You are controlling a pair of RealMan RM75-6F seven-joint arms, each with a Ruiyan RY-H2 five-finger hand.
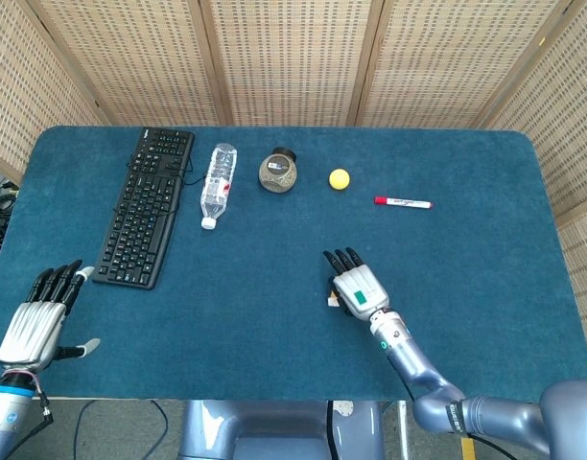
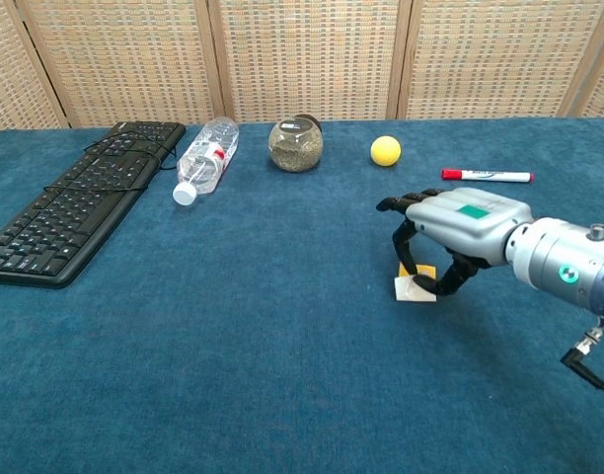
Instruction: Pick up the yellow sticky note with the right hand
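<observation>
The right robot hand [image 2: 450, 229] hangs palm-down over the near-middle part of the blue table [image 1: 485, 287], its dark fingers [image 2: 409, 240] curled downward around the yellow sticky note [image 2: 416, 280]. The note sits under the fingers with its near edge tilted up between thumb and fingers, so the hand is clamped on it. In the head view only a small pale corner of the note [image 1: 333, 302] shows at the left side of that hand [image 1: 355, 287]. The left robot hand [image 1: 35, 321] is held above the near left edge of the table, fingers straight and apart, holding nothing. Along the far side lie a black keyboard [image 1: 145, 204], a water bottle [image 1: 218, 184] on its side, a jar [image 1: 277, 170], a yellow ball [image 1: 340, 178] and a red marker [image 1: 403, 202].
</observation>
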